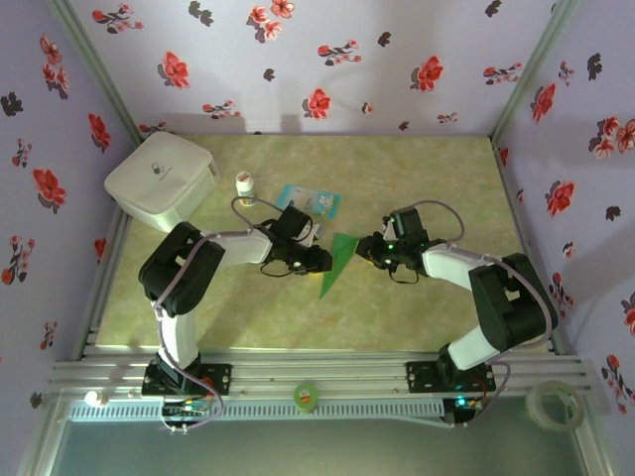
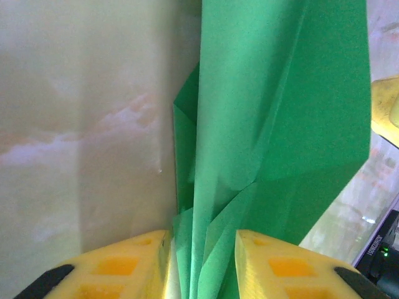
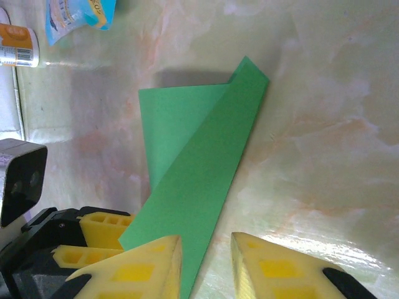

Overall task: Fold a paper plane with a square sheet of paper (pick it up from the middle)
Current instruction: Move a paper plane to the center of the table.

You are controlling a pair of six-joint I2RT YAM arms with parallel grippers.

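left wrist: paper plane (image 2: 280, 124) layered folds | right wrist: packet (image 3: 78, 15), bottle (image 3: 15, 47)

Marbled table (image 1: 397, 307) bears white box (image 1: 162, 178), small bottle (image 1: 244, 183), blue packet (image 1: 308, 200).

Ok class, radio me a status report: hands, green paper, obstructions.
Left hand straddles paper plane, grip unclear. Right hand open, plane's edge in its gap. Packet beyond, apart.

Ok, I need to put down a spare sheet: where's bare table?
Bare: the far right corner of the table, beyond the right arm; also the near strip between the paper plane and rail. Crowded: far left, with white box, bottle, packet.
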